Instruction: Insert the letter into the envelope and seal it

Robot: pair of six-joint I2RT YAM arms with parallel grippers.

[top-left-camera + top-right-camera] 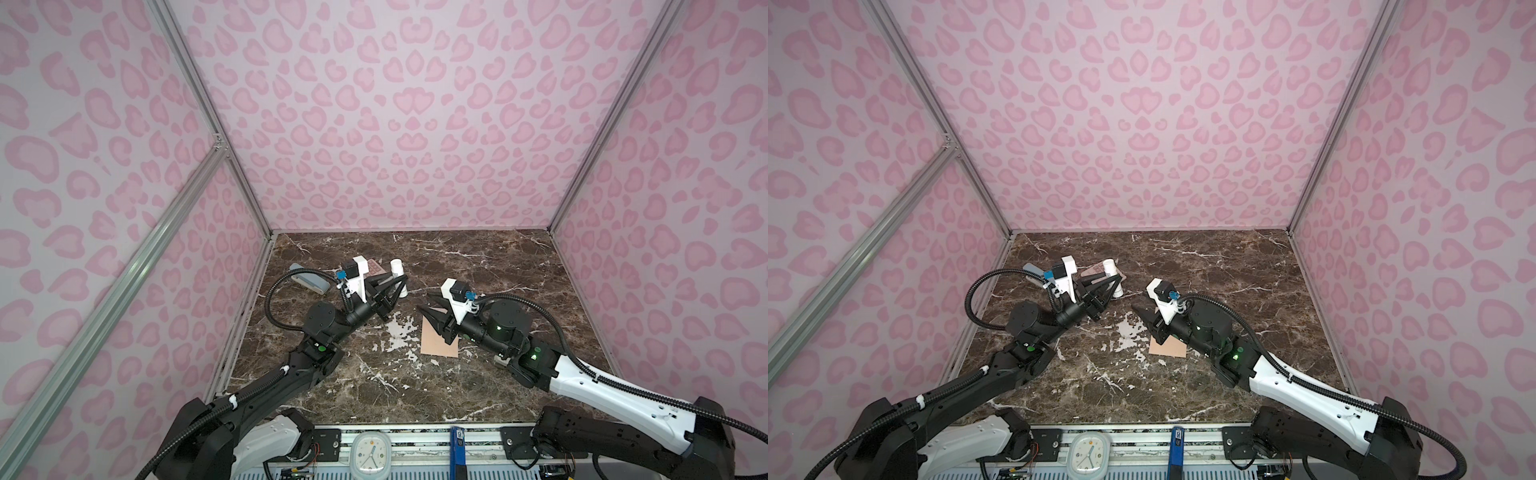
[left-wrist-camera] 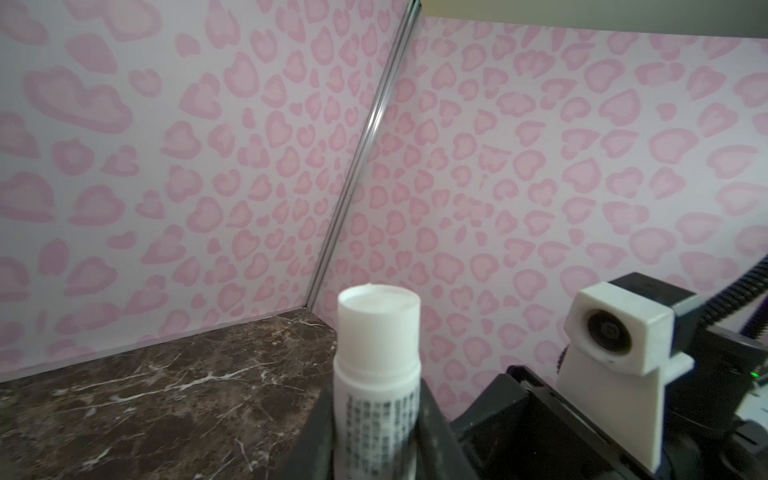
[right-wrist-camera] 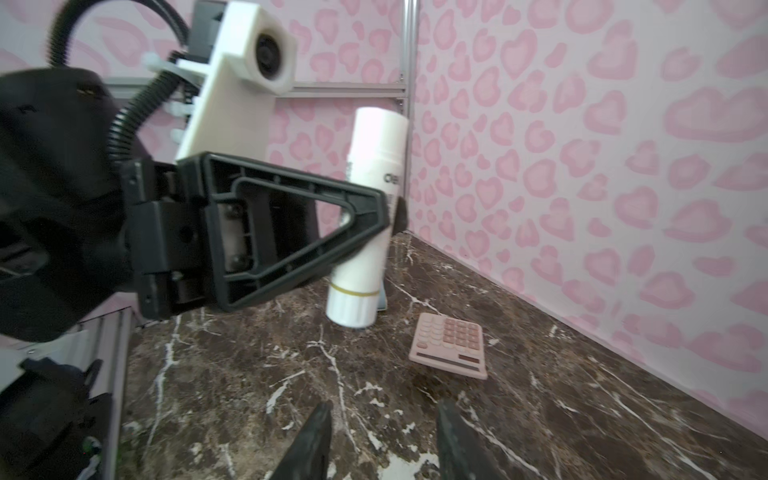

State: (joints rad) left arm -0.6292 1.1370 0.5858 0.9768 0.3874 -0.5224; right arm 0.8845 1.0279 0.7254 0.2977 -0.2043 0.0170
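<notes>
The peach envelope [image 1: 437, 345] [image 1: 1168, 350] lies flat on the marble, partly under my right arm. The letter is hidden. My right gripper [image 1: 426, 303] [image 1: 1138, 311] [image 3: 382, 409] is open and empty, with its fingers past the envelope's far edge. My left gripper [image 1: 400, 284] [image 1: 1116, 287] [image 2: 376, 415] is shut on a white glue stick [image 1: 396, 269] [image 1: 1112, 269] [image 2: 377, 353] [image 3: 376, 162]. It holds the stick roughly upright at the back left. In the right wrist view the stick's lower end is high above the table.
A pink calculator [image 3: 451, 345] [image 1: 375, 266] [image 1: 1094, 272] lies behind the left gripper. A grey-blue flat object [image 1: 309, 279] [image 1: 1030, 269] rests near the left wall. Pink patterned walls close off three sides. A clock [image 1: 370, 455] sits on the front rail.
</notes>
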